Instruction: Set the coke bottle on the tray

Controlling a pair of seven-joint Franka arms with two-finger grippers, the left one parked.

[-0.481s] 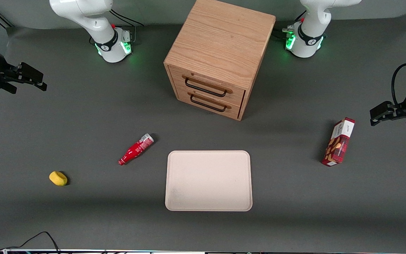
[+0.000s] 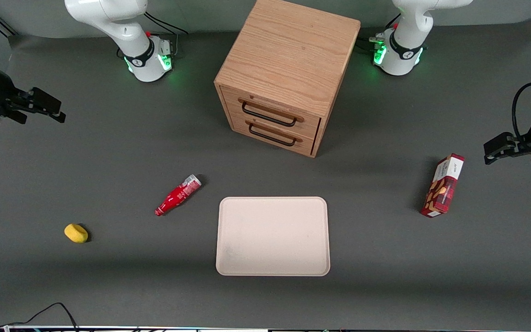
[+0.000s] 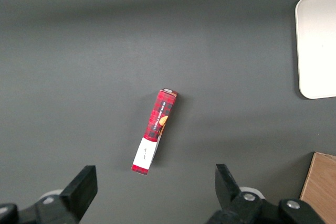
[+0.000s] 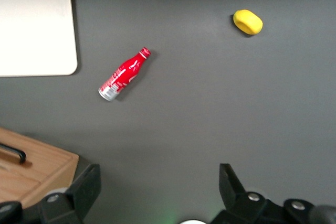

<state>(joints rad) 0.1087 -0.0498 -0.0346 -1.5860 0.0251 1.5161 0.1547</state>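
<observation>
Lowest in the front frame, centre: tray point(image 2: 272, 236) point(image 4: 34, 27) point(image 3: 317, 45), flat on the grey table point(image 2: 109, 286), nothing on it. Slightly higher in frame, toward the working arm's end: small yellow lump point(image 2: 76, 233) point(image 4: 248, 21), alone, well apart from everything else. Next up: coke bottle point(image 2: 178, 195) point(image 4: 123, 73), lying on its side on the table, not on the tray; beside the tray's upper corner, near it but with a clear gap. Red cap end nearer the front camera, silvery base end pointing up-frame toward the cabinet. Untouched, nothing around it. About the same height in frame, toward the parked arm's end: red snack box point(image 2: 443, 185) point(image 3: 155, 137), well apart from the tray. Top centre of the front frame: wooden cabinet point(image 2: 288, 69) point(image 4: 31, 174), two drawers with dark handles, both closed, fronts angled toward the camera. Middle height at the frame's edge on the working arm's end: gripper point(image 2: 46, 107) point(image 4: 157, 192), held above the table, well apart from the bottle, carrying nothing. Fingers point(image 4: 86, 187) spread wide, a broad stretch of bare table visible between them in the right wrist view.
</observation>
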